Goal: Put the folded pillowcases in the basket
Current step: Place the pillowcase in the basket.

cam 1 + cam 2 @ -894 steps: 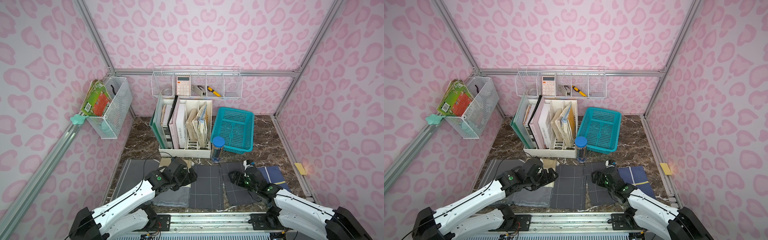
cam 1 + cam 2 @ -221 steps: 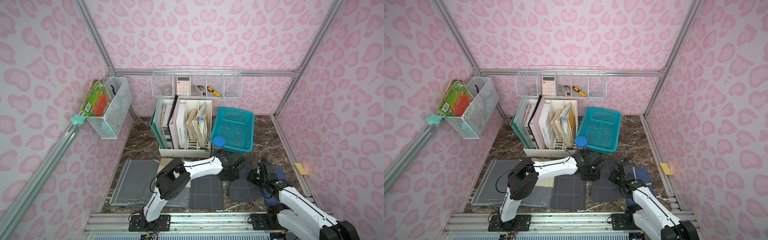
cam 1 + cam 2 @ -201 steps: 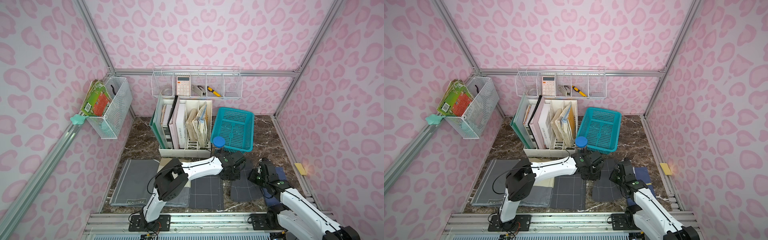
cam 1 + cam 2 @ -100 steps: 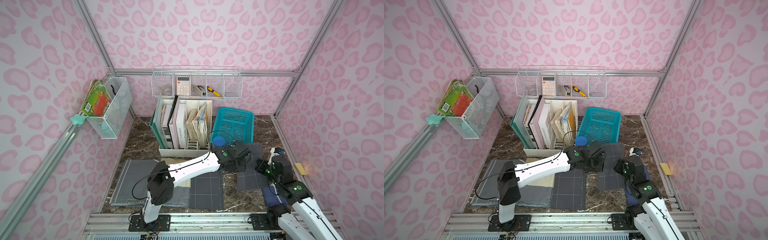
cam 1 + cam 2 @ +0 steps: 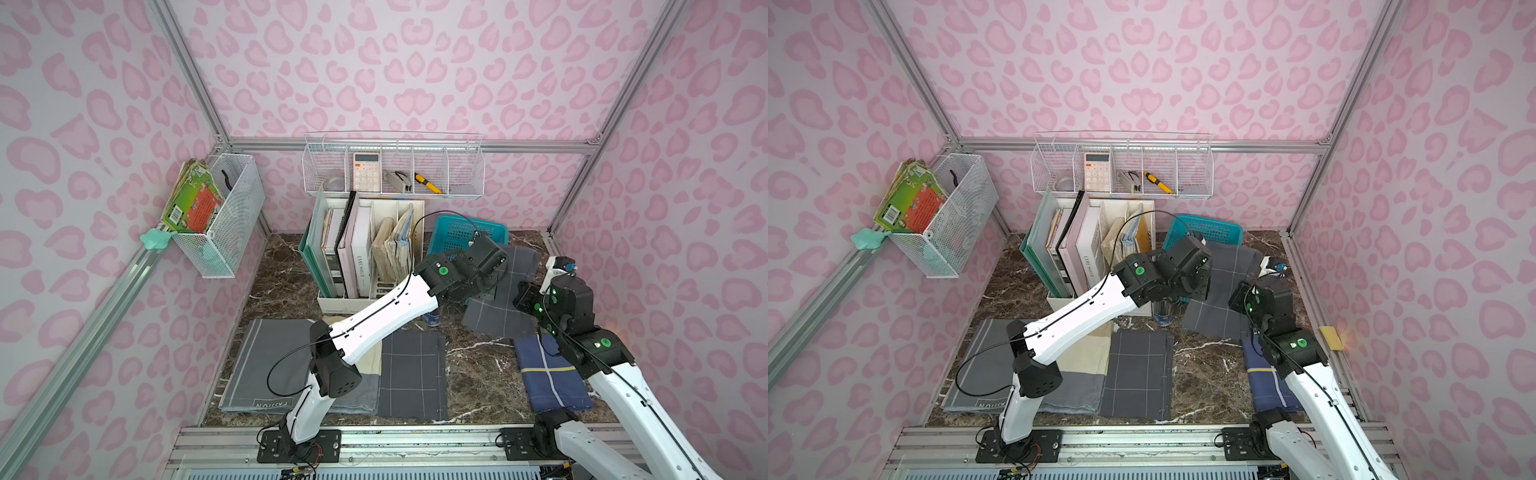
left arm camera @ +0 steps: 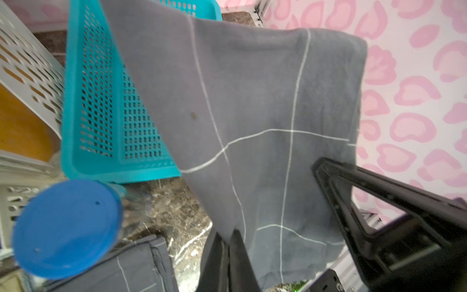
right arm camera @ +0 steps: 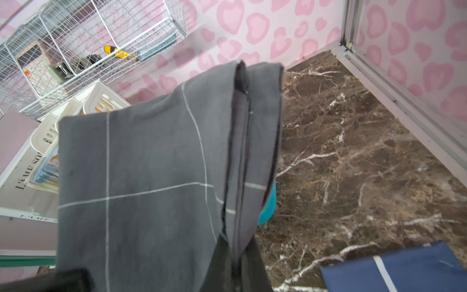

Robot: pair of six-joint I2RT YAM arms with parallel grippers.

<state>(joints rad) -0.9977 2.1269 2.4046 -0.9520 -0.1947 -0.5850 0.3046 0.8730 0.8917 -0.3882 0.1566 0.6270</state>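
Observation:
The folded pillowcase (image 5: 508,291), dark grey with thin white grid lines, hangs in the air between both arms. It droops over the near right part of the teal basket (image 5: 455,232), which stands at the back of the table. My left gripper (image 6: 228,235) is shut on the near edge of the pillowcase (image 6: 252,101), with the basket (image 6: 101,101) beyond and to one side. My right gripper (image 7: 237,250) is shut on the layered side edge of the pillowcase (image 7: 151,164). Only a sliver of the basket (image 7: 268,209) shows under the cloth there.
A jar with a blue lid (image 6: 65,227) stands just in front of the basket. A white file organiser with books (image 5: 365,249) is to the basket's left. Another grey checked cloth (image 5: 411,374), a navy cloth (image 5: 548,374) and a grey cloth (image 5: 266,365) lie near the front edge.
Both grippers have lifted the pillowcase off the table and carried it back and up. It has gone from lying flat near the front to hanging over the basket.

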